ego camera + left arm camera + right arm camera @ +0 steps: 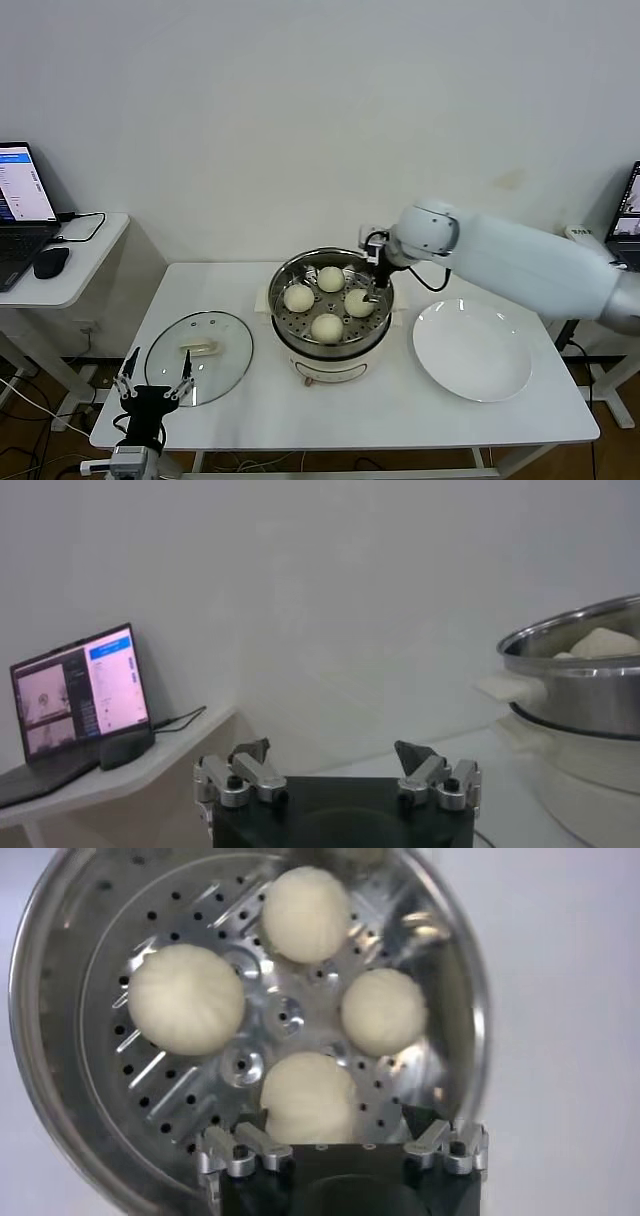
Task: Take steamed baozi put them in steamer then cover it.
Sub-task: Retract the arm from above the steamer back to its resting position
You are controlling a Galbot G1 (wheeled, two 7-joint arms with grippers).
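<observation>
Baozi (327, 327), all four, sat in the steamer (330, 355); right gripper (377, 290), spread empty at its 3 o'clock, had finished loading, while cover (198, 357) waited by the open, idle left gripper (152, 384).

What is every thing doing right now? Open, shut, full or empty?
Steamer: uncovered, four baozi on its tray.
Cover: off, flat on the table.
White plate: empty.
Right gripper: open, over one baozi.
Left gripper: open, empty, by the table's edge.
Laptop: open, screen lit.
</observation>
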